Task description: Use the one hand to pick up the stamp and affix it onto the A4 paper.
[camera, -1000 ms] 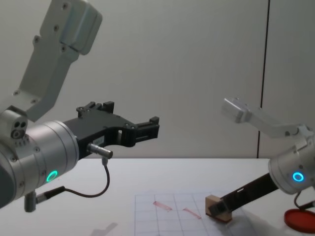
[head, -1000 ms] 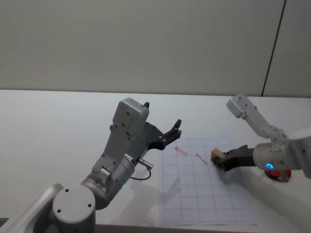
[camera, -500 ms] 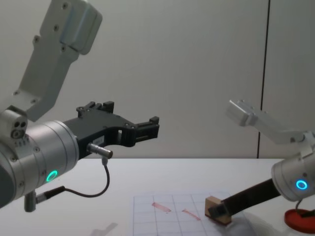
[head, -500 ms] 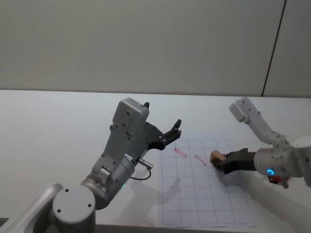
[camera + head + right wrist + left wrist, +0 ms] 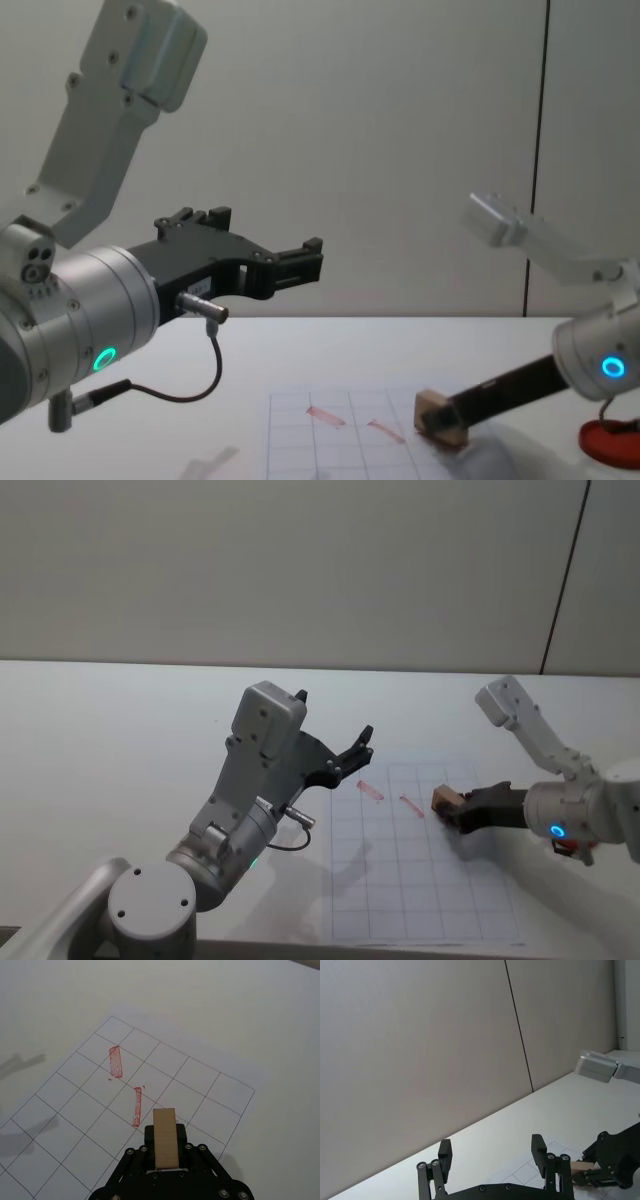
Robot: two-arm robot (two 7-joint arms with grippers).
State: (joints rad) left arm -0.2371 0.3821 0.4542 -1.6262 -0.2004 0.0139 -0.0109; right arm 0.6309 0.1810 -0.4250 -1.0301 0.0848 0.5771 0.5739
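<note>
One white table point(image 5: 100, 730), A4 paper point(image 5: 420, 890); grey wall point(image 5: 300, 570) behind.

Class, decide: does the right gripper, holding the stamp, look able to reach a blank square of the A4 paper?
Probably yes: the right gripper holds the stamp over the A4 paper, blank squares close by; the left gripper hangs aside.
</note>
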